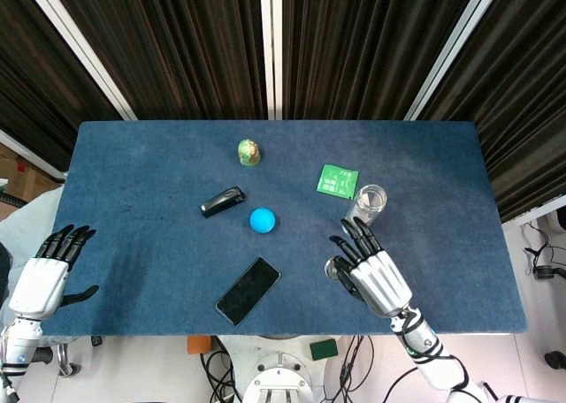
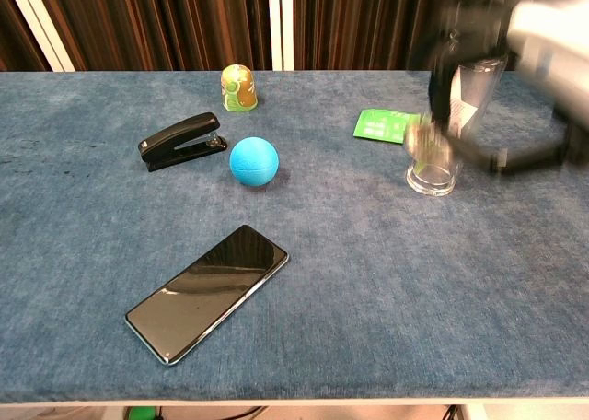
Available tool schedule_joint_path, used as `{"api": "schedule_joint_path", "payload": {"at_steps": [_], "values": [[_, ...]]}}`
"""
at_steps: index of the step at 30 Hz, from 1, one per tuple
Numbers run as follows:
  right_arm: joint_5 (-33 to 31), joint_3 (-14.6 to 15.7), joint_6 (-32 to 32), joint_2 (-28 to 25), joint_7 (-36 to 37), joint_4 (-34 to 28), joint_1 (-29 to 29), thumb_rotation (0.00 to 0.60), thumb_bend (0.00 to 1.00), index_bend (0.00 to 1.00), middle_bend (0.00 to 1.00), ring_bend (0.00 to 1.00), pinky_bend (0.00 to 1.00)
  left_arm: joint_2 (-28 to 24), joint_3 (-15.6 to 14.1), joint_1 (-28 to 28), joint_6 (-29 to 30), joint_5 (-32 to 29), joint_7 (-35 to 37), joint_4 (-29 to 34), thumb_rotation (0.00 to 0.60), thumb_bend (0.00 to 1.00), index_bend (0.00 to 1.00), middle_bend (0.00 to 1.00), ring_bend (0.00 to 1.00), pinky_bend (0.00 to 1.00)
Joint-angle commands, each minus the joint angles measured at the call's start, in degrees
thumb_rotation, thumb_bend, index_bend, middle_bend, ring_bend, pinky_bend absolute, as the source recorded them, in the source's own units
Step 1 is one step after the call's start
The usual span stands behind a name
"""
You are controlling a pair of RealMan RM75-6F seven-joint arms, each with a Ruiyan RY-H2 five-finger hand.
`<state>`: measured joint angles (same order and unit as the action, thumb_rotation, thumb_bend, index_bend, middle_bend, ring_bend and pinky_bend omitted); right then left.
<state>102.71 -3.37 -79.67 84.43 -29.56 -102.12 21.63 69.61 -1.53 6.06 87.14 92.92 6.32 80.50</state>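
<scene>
The left hand hangs off the table's near-left edge, fingers spread, holding nothing. On the blue table, going rightward, a black stapler lies near the middle. Behind it stands a small green-and-yellow jar. A blue ball sits just right of the stapler, and a black phone lies face up nearer the front edge. Further right, a green packet lies flat, with a clear bottle upright just beside it. The right hand is raised in front of the bottle and pinches a small round silver cap at its fingertips, other fingers spread. In the chest view this hand is blurred.
</scene>
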Motion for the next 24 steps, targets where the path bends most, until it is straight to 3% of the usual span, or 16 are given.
{"api": "schedule_joint_path", "payload": {"at_steps": [1, 6, 10, 24], "values": [[-3.4, -6.1, 1.3, -3.3, -5.0, -4.0, 2.3, 0.600, 0.46, 0.65, 0.25, 0.01, 0.08, 0.1, 0.0, -0.1, 0.0, -0.1, 0.4, -0.3, 0.600, 0.02, 0.12, 0.12, 0.04, 0.14], [-12.9, -12.7, 4.8, -6.3, -8.5, -4.6, 4.4, 0.600, 0.46, 0.68, 0.25, 0.01, 0.08, 0.2, 0.0, 0.0, 0.1, 0.0, 1.2, -1.0, 0.600, 0.02, 0.12, 0.12, 0.04, 0.14], [-17.6, -15.0, 6.0, -7.7, -9.1, -3.6, 5.4, 0.600, 0.46, 0.69, 0.25, 0.01, 0.08, 0.3, 0.1, 0.2, -0.2, 0.0, 1.6, -1.4, 0.600, 0.02, 0.12, 0.12, 0.04, 0.13], [-21.4, -14.0, 6.5, -4.0, -4.4, 5.9, 8.1, 0.600, 0.46, 0.70, 0.25, 0.01, 0.06, 0.2, 0.0, 0.6, -1.0, -0.2, 0.5, -0.6, 0.600, 0.02, 0.12, 0.12, 0.04, 0.13]]}}
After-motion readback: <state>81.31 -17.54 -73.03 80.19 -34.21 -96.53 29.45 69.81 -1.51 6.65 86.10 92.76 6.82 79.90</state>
